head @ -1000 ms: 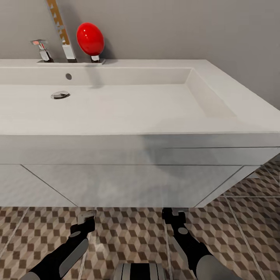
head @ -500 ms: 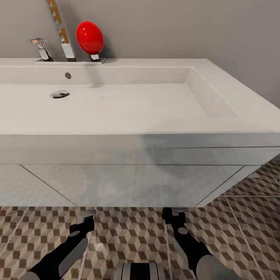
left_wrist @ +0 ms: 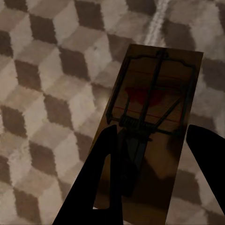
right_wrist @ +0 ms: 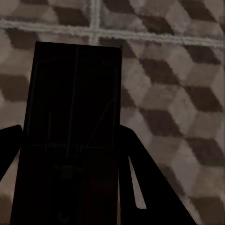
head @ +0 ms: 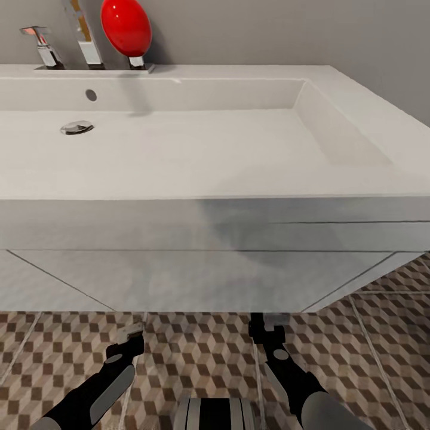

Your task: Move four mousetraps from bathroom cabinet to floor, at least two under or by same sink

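Observation:
The white bathroom sink [head: 251, 188] on its wall-hung vanity [head: 179, 280] stands right before me, its chrome tap [head: 88, 51] at the back left. Both arms hang low over the cube-patterned bathroom floor [head: 197, 358], just in front of the vanity's lower edge. My left gripper [head: 130, 337] [left_wrist: 150, 161] is shut on a brown mousetrap [left_wrist: 157, 101], its fingers [left_wrist: 101, 183] pressing the board's long sides. In my right gripper [head: 267, 327] [right_wrist: 70, 164], shut likewise, a second mousetrap [right_wrist: 75, 108] lies in shadow. The cabinet and the other mousetraps are out of view.
A red egg-shaped object [head: 125, 27] on a chrome foot and a chrome handle [head: 40, 45] stand on the sink's back ledge. The drain [head: 76, 126] lies at the basin's left. Tiled floor runs on past the vanity's right corner [head: 394, 280].
The whole head view has shifted: the sink now shows larger and its back ledge higher in the picture, so the camera moved. Both grippers keep their mousetraps and their places.

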Controlling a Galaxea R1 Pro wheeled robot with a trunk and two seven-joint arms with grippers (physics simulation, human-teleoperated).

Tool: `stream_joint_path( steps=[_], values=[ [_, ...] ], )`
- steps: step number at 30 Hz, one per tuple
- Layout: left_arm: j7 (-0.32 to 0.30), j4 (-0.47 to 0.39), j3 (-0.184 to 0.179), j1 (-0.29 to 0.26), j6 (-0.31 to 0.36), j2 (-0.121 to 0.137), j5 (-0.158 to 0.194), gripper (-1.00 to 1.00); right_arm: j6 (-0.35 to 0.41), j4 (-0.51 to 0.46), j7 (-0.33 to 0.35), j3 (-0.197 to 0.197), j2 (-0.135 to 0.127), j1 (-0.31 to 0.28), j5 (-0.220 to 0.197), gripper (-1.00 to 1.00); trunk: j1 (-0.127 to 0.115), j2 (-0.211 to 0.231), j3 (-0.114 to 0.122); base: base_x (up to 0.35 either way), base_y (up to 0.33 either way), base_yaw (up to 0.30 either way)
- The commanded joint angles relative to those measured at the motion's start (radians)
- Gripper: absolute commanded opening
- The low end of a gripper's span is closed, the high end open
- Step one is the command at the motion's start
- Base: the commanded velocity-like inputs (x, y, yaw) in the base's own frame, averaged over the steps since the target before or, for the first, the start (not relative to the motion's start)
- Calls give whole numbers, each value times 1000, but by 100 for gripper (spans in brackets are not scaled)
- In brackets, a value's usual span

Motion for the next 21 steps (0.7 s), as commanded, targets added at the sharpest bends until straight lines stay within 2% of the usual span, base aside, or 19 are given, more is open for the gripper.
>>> stream_joint_path(
  steps=[1, 7, 12, 14, 19, 21],
  values=[
    [8, -2, -5, -1, 4, 1, 2, -100, -2, 1, -7, 7, -1, -1, -4, -100, 0, -1, -5, 0, 0, 0],
    [10, -3, -4, -1, 5, 0, 2, -100, 0, 0, -9, 8, -1, -1, -2, -100, 3, -2, -28, 0, 0, 0],
    [4, -3, 8, -1, 68, 1, 2, -100, 5, -1, -10, 6, -1, -1, 2, -100, 4, -3, -39, 0, 0, 0],
    [2, -3, 44, -1, 87, 1, 3, -100, 5, -1, -10, 6, -1, -1, 2, -100, 4, -3, -39, 0, 0, 0],
    [0, -3, 177, -1, 98, 1, 3, -100, 6, -2, -10, 7, -1, -1, 1, -100, 4, -3, -39, 0, 0, 0],
    [0, -3, 194, -1, 99, -3, -1, -100, 6, -2, -10, 8, -1, -1, 1, -100, 4, -3, -39, 0, 0, 0]
  ],
)
